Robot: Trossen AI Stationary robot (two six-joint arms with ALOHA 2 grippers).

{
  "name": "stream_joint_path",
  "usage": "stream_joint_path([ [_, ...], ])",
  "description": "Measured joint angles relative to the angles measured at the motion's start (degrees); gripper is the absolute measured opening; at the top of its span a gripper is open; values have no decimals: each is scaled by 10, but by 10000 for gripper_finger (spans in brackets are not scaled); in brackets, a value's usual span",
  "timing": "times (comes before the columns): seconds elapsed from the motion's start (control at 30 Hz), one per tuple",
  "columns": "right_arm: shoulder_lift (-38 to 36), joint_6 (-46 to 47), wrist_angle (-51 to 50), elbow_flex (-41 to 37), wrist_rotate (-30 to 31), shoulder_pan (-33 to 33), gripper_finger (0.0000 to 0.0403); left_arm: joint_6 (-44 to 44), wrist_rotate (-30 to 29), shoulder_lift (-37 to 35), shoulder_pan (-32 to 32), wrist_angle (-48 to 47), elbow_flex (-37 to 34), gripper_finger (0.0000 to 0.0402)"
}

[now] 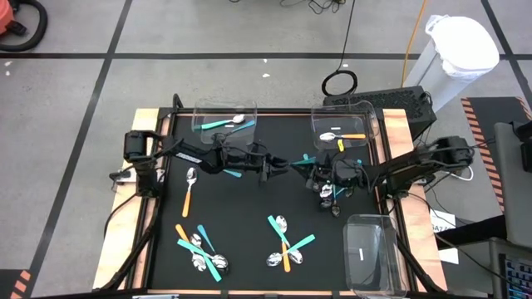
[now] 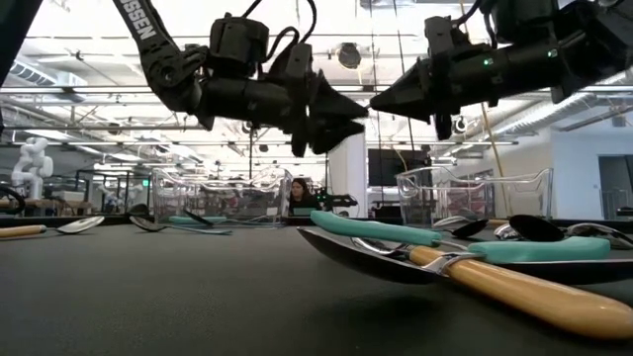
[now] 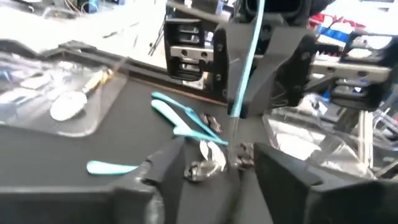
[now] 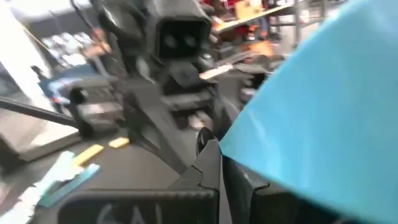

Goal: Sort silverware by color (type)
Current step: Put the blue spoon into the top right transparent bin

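Observation:
Over the middle of the table my two grippers face each other tip to tip. My right gripper [image 1: 310, 169] is shut on a teal-handled utensil [image 3: 247, 56]. My left gripper [image 1: 278, 171] stands open just in front of it, its fingers [image 3: 177, 155] on either side of the utensil's metal end and apart from it. More silverware lies flat on the black mat: a pile [image 1: 332, 195] under my right gripper, an orange-handled spoon [image 1: 189, 189], and two mixed heaps [image 1: 199, 249] [image 1: 287, 247] near the front edge. My right gripper pinches the utensil's teal handle near its lower end [image 3: 236, 109] between its two fingers, coming level from the table's right side. The handle [image 4: 311, 118] slants up and back past the wrist. The thin metal end [image 3: 235, 140] points forward, towards my left gripper, lifted clear of the table.
Two clear bins stand at the far edge: the left one [image 1: 199, 112] holds teal-handled pieces, the right one [image 1: 370, 124] an orange-handled spoon. A third clear bin [image 1: 386, 228] sits at the near right. A loose teal piece [image 1: 233, 173] lies under my left arm.

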Motion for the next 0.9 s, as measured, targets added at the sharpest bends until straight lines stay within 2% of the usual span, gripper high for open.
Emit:
stream_joint_path([
  [0.13,-81,-26,-150,7,57,-28,1,7,5,-28,12,-21,0,246],
  [0.3,-171,-43,-484,101,109,-58,1,19,-19,-57,24,-97,0,266],
  [0.4,-187,-47,-666,181,149,-79,0,20,-42,-58,30,-129,0,265],
  [0.57,-176,-43,-868,300,162,-129,0,31,-76,-55,26,-167,0,258],
  [0.7,-147,-41,-969,349,161,-180,0,33,-99,-54,19,-184,0,258],
  [0.9,-97,-57,-1025,362,143,-254,0,50,-132,-54,12,-183,0,258],
])
